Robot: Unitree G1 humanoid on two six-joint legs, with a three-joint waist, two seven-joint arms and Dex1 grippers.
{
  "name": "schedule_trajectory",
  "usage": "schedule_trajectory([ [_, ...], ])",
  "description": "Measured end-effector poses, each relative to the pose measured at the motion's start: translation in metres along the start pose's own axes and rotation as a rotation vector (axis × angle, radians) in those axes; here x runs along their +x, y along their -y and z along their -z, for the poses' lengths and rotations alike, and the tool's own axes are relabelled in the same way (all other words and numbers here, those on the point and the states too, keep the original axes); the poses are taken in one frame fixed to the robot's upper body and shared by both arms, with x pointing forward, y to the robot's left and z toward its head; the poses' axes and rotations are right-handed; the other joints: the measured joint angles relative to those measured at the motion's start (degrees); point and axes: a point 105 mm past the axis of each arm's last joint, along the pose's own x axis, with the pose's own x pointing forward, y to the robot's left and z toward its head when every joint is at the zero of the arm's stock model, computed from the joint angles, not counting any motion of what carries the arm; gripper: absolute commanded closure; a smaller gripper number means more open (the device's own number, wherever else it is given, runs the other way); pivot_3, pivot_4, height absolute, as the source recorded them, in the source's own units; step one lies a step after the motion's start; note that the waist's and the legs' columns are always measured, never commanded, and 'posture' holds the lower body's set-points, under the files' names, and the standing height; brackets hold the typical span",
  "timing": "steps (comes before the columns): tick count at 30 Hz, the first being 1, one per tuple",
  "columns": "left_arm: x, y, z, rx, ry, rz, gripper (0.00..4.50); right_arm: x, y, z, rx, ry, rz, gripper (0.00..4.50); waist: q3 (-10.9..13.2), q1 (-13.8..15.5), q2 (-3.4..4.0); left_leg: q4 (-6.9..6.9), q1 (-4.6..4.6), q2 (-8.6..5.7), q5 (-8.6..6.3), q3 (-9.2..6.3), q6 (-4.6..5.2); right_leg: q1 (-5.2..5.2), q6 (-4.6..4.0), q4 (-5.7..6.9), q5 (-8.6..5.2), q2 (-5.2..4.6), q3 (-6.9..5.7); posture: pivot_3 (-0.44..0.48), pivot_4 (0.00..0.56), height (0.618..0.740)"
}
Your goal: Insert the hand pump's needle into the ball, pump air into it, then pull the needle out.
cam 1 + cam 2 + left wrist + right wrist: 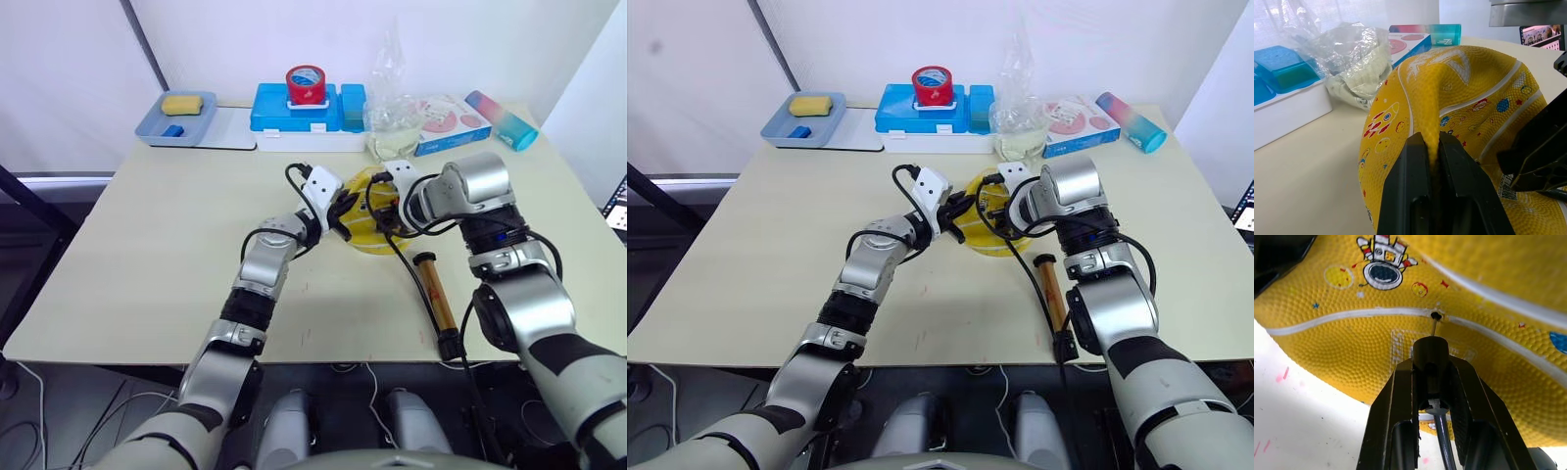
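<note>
Centrally on the tabletop point(147, 255), the left claw point(1432, 147) pinches a fold of the limp yellow ball point(1459, 112) while the right claw point(1432, 377) grips the needle point(1434, 325), its tip at the ball's valve hole, and the pump point(437, 294) lies near right

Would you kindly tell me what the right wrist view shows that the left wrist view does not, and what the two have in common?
Right wrist view: the right gripper holds the needle by its black fitting, the pin's tip at the ball's valve hole on a white seam. Left wrist view: the left gripper pinches a fold of the limp ball; behind it lie a crumpled clear bag and a blue box. Both show the yellow ball's printed skin.
</note>
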Motion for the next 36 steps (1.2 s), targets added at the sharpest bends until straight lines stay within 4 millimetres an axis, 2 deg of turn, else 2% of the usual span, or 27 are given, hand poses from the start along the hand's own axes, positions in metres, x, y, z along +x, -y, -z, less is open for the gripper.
schedule_trajectory([
  [17,-0.002,-0.002,0.003,-0.006,-0.009,-0.009,4.48,0.015,0.003,-0.002,0.017,0.002,-0.019,4.19,-0.6,-0.7,-0.02,-0.01,0.07,0.07,-0.05,0.02,-0.08,0.01,0.00,0.00,0.00,-0.05,-0.07,0.000,0.150,0.739],
  [26,-0.003,-0.004,0.005,-0.006,-0.014,-0.017,4.48,0.020,-0.002,-0.002,-0.060,-0.002,-0.045,4.19,-0.8,-1.0,0.00,-0.02,0.12,0.09,-0.15,0.06,-0.26,0.00,0.00,0.00,0.00,-0.14,-0.19,0.000,0.150,0.739],
  [33,-0.005,-0.003,0.010,-0.015,-0.019,-0.009,4.48,0.027,0.001,0.001,-0.092,0.000,-0.080,4.19,-1.4,-1.2,-0.09,-0.07,0.19,0.11,-0.16,0.06,-0.28,0.01,0.00,0.00,0.00,-0.42,-0.60,0.000,0.150,0.739],
  [36,-0.006,-0.002,0.011,-0.017,-0.020,-0.004,4.48,0.028,0.001,0.002,-0.094,-0.004,-0.091,4.19,-1.5,-1.2,-0.11,-0.08,0.20,0.14,-0.17,0.06,-0.29,0.02,-0.01,0.00,0.00,-0.78,-1.17,0.000,0.150,0.739],
])
